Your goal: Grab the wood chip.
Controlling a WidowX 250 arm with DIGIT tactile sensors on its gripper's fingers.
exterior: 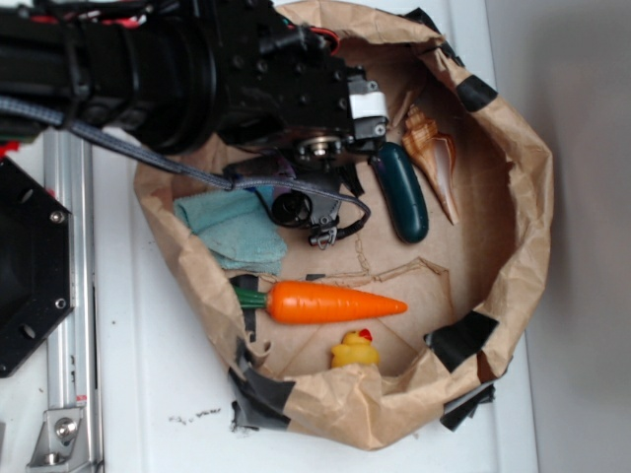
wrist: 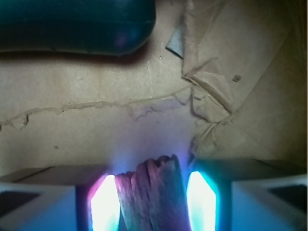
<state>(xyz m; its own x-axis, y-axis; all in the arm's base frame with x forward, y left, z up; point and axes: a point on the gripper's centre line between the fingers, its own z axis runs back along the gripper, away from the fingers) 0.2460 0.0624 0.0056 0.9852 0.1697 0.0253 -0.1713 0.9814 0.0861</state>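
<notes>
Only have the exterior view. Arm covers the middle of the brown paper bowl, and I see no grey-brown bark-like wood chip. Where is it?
Observer: Wrist view shows the rough grey-brown wood chip between the two fingers of the gripper.
Operator: Contact?
Observer: Both pads appear pressed against its sides, with no gap showing.
Operator: Anything crowding it?
Observer: No. The dark green capsule lies apart from it, with bare brown paper between them.
</notes>
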